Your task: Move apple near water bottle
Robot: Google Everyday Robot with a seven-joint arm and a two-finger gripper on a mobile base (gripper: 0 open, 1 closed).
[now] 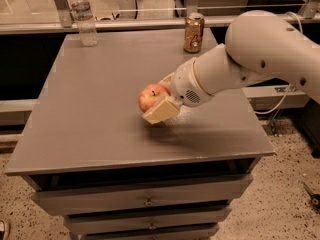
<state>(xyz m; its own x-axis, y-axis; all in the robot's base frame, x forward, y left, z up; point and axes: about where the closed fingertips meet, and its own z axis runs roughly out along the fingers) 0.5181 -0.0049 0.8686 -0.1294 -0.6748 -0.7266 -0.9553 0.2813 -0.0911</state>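
Observation:
The red apple (151, 96) with yellowish patches is in the middle of the grey table (100, 119), held between the cream fingers of my gripper (159, 98), which reaches in from the right on a white arm. The gripper is shut on the apple, and the apple seems lifted slightly off the tabletop. The clear water bottle (83, 16) with a white cap stands upright at the table's far left corner, well away from the apple.
A brown-gold drink can (194, 32) stands upright at the far edge, right of centre. The table has drawers (145, 199) below its front. A rail and glass partition run behind the table.

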